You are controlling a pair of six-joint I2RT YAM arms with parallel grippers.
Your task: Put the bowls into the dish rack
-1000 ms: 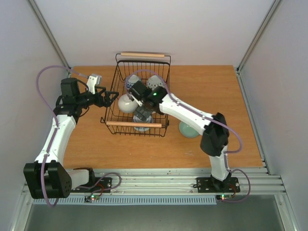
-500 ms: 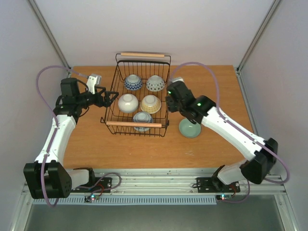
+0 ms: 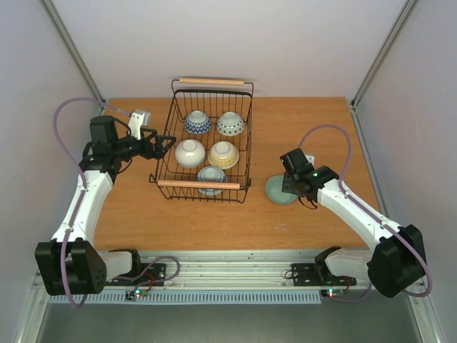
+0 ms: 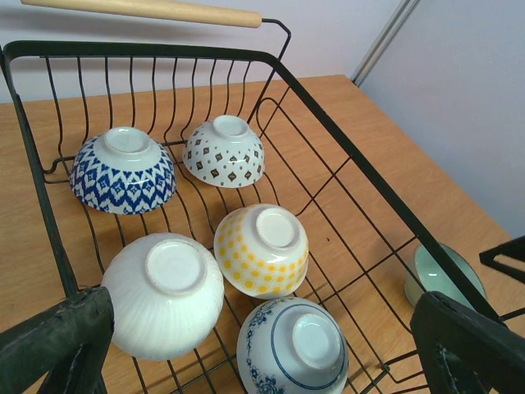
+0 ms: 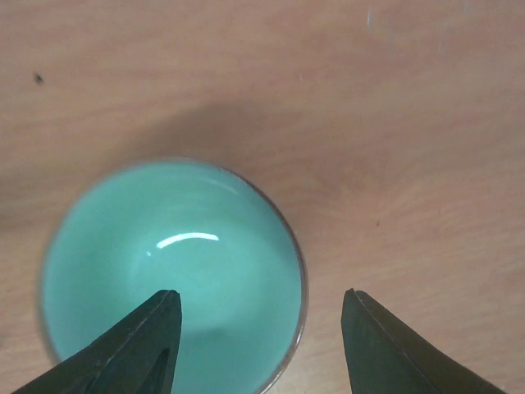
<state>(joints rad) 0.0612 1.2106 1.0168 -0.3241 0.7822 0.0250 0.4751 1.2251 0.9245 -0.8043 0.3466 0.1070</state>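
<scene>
Bowls [image 4: 261,249] upturned in the dish rack [image 3: 198,185] ahead of our wide left fingers [image 4: 57,345], green bowl [image 5: 172,263] with its rim between our partly spread right fingers [image 5: 139,345].

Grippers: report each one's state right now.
Left gripper: open, holding nothing.
Right gripper: open, one finger on each side of the rim of the green bowl, not gripping it.
</scene>
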